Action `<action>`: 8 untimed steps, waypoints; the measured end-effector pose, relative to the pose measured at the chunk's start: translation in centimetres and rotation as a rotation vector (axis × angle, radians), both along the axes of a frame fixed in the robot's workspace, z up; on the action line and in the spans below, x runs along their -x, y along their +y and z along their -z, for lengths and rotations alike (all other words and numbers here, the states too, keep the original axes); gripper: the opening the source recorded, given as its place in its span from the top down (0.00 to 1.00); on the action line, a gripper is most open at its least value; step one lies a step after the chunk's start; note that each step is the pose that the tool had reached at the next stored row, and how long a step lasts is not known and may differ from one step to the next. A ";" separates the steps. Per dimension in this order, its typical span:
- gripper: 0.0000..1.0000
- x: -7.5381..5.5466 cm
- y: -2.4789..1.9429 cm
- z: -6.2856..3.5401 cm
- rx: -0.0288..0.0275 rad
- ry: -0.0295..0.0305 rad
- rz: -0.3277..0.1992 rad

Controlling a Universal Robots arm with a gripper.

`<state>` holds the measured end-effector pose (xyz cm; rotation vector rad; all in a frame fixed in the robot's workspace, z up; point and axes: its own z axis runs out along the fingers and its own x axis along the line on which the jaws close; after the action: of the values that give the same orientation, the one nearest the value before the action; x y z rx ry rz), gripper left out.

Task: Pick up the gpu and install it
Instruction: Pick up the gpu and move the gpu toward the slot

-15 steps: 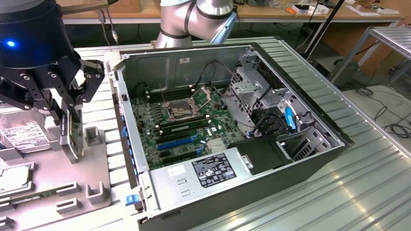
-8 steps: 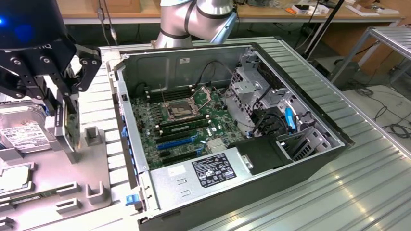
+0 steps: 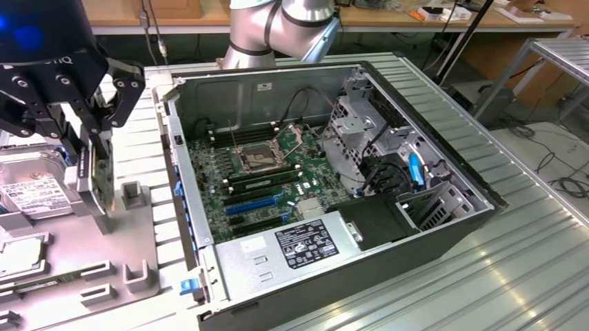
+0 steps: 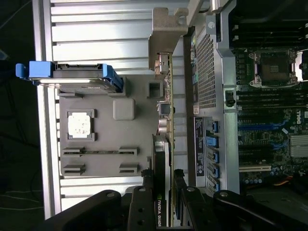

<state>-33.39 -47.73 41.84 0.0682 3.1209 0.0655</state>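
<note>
Exterior view: the black gripper (image 3: 92,155) hangs at the exterior view's left, just outside an open computer case (image 3: 442,227) that lies on its side. It is clamped on the gpu (image 3: 96,200), a thin dark card. The card is held on edge, with its long axis running level. Its upper edge is pinched in the gripper and its lower edge points down at a grey holder tray (image 3: 83,262). Whether that lower edge touches the tray cannot be told. The card's flat faces are upright and roughly parallel to the near wall of the case. A silver hard drive (image 3: 23,189) with a white label rests on the tray further to the exterior view's left. Inside the case the green motherboard (image 3: 267,172) lies exposed.

Wrist view: the camera looks down on the card, so the gpu (image 4: 167,103) appears edge-on as a narrow green and black strip. The fingers (image 4: 143,202) of the gripper (image 4: 163,204) press on its two flat faces. They are closed to the card's thickness. The silver metal end bracket (image 4: 166,29) is at the end farthest from the gripper. Beneath the card the grey tray (image 4: 134,144) holds a square processor chip (image 4: 79,124). The hard drive (image 4: 72,74) sits on it in a blue frame. The case wall (image 4: 207,72) runs just beside the card, parallel to it.
</note>
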 end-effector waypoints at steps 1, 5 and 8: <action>0.73 0.0 0.00 -0.03 0.0001 0.0005 0.000; 0.73 0.0 0.02 -0.58 0.0011 0.0016 0.005; 0.73 0.0 0.02 -0.73 0.0013 0.0016 0.006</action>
<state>-33.35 -47.71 42.57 0.0778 3.1222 0.0633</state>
